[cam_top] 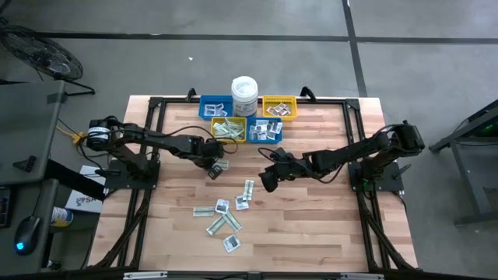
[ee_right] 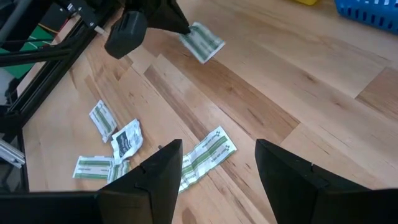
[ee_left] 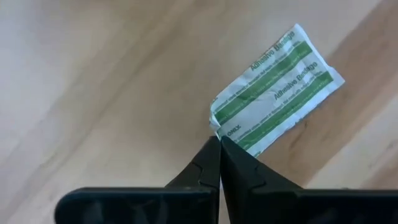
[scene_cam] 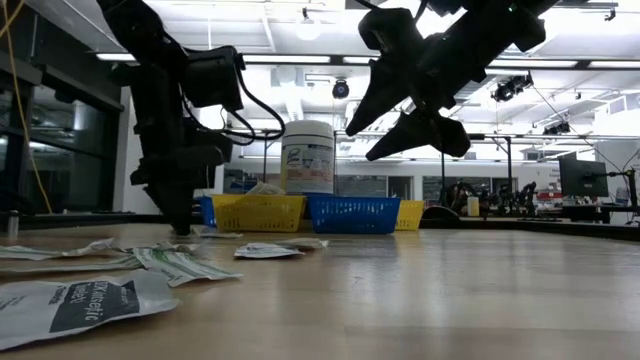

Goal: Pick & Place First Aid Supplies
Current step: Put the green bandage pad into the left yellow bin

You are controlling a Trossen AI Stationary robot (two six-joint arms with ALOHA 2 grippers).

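Observation:
My left gripper (cam_top: 212,166) stands over the table's middle left, pointing down, shut on a green-and-white strip packet (ee_left: 277,93) that also shows in the right wrist view (ee_right: 202,40). Several more first aid packets (cam_top: 222,218), white squares and green strips, lie flat on the wood nearer the front edge. My right gripper (cam_top: 268,180) hangs open above the table's middle, over a green strip packet (ee_right: 208,152), touching nothing. My left gripper pinches the strip packet's near corner (ee_left: 217,130) between its two fingertips. The fingers come from above, pointing steeply down. The rest of the packet lies flat on the table beyond the fingertips.
At the far edge stand a white lidded tub (cam_top: 244,95) and small bins: blue (cam_top: 215,106), yellow (cam_top: 229,130), blue (cam_top: 267,131), yellow (cam_top: 279,107), each with packets inside. Bare wood lies toward the table's right and front right.

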